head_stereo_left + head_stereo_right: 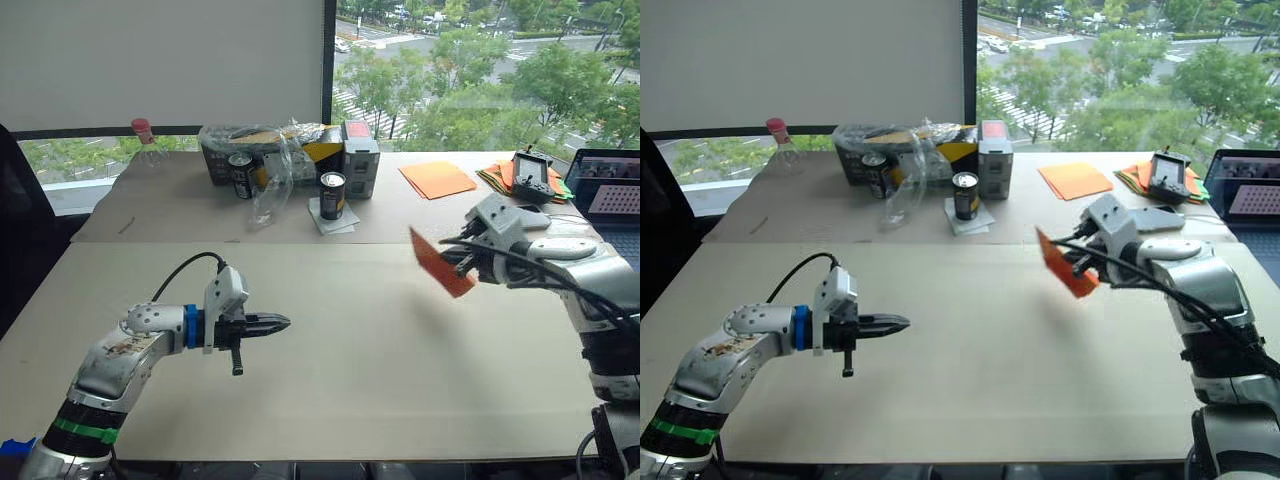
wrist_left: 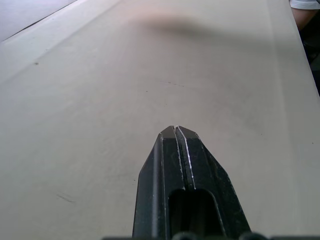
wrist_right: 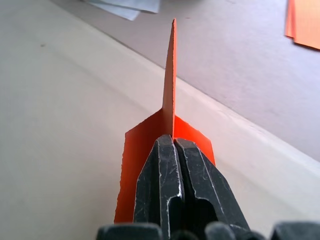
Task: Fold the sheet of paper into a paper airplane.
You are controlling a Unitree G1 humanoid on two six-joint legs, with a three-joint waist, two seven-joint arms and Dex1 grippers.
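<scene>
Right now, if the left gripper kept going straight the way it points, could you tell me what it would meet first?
The left gripper, shut and empty, points across the table toward the robot's right. Its path looks free over bare tabletop; the paper airplane in the right gripper seems higher and farther back, though depth is unclear.

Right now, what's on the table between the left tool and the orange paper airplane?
Nothing: in the left eye view, only bare table separates the shut left tool from the paper airplane, which the right tool holds above it.
</scene>
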